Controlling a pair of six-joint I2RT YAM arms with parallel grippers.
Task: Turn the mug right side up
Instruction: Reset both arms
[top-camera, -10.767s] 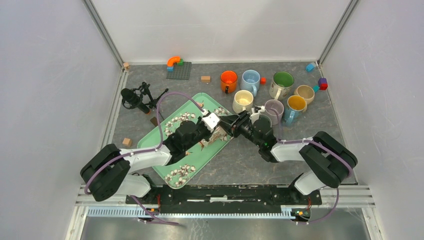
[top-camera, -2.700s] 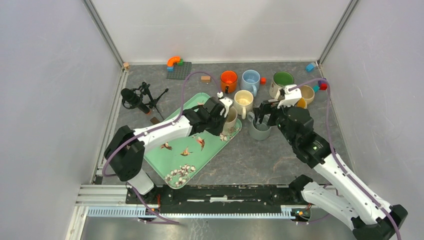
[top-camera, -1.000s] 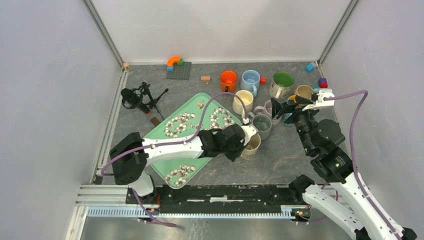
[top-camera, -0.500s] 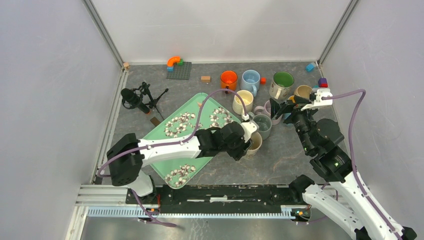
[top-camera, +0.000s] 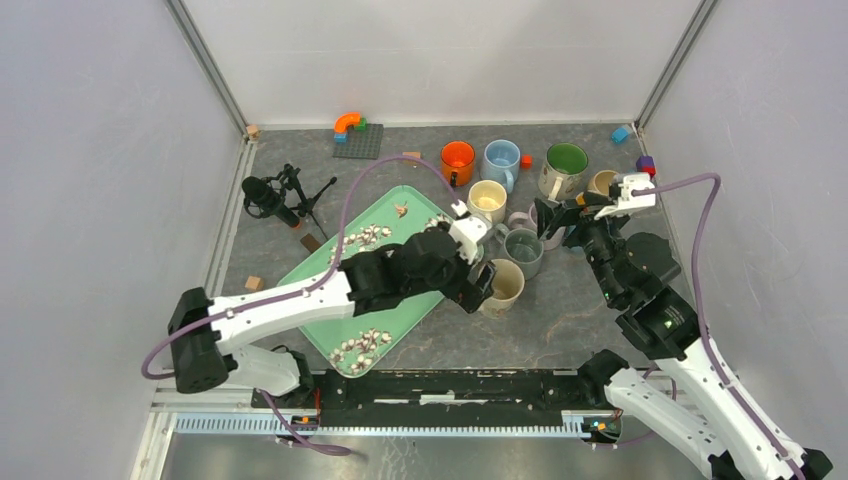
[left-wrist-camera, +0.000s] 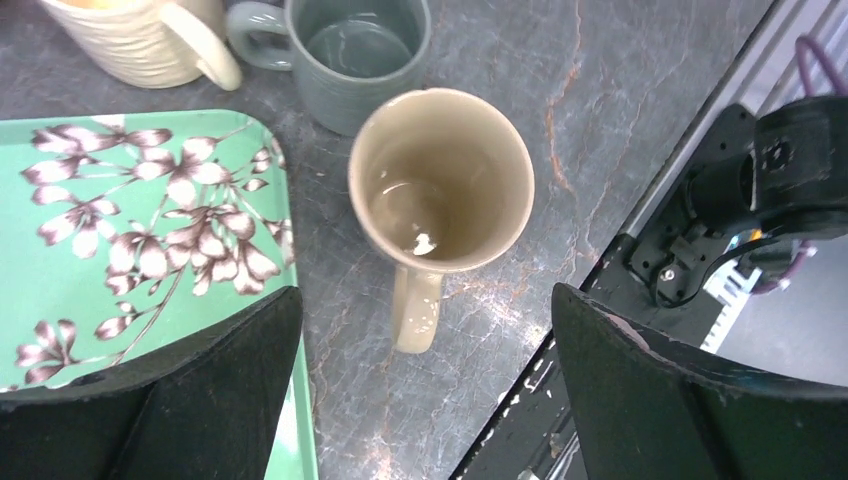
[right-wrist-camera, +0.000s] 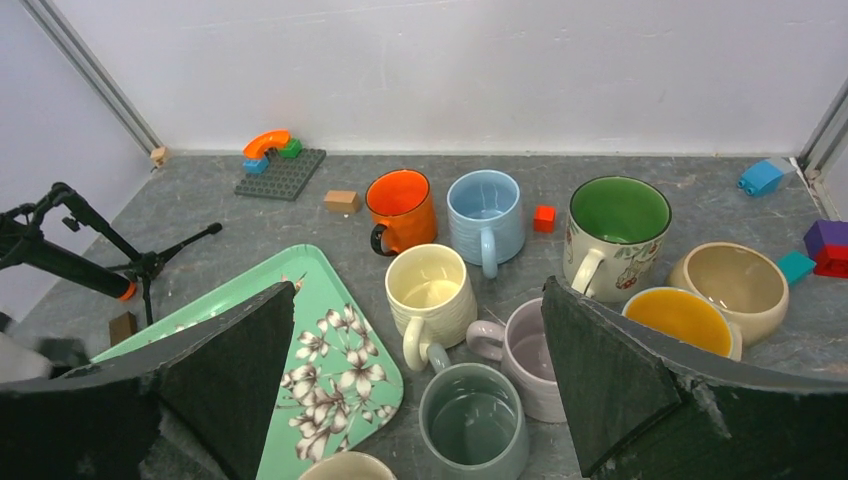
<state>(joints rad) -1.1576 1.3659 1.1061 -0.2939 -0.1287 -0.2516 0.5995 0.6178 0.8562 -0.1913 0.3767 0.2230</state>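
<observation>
The tan mug (top-camera: 503, 285) (left-wrist-camera: 440, 180) stands right side up on the grey table, just off the tray's right corner. Its mouth faces up and its handle points mostly to the left. My left gripper (top-camera: 483, 283) (left-wrist-camera: 425, 300) hangs over it, open, with both dark fingers wide apart and touching nothing. In the right wrist view only the tan mug's rim (right-wrist-camera: 345, 467) shows at the bottom edge. My right gripper (top-camera: 560, 215) (right-wrist-camera: 418, 290) is open and empty, held above the group of mugs at the back right.
A grey mug (top-camera: 524, 250) (right-wrist-camera: 472, 420) stands close behind the tan one, with cream (top-camera: 487, 200), lilac (right-wrist-camera: 535, 355), orange (top-camera: 457, 160), blue (top-camera: 501, 160) and green-lined (top-camera: 565, 165) mugs further back. The green floral tray (top-camera: 350, 300) lies left; a microphone tripod (top-camera: 275, 195) stands beyond it.
My left gripper has opened and let go of the tan mug, then drawn up and back a little. The mug stays upright on the table. The right arm has moved up and to the right.
</observation>
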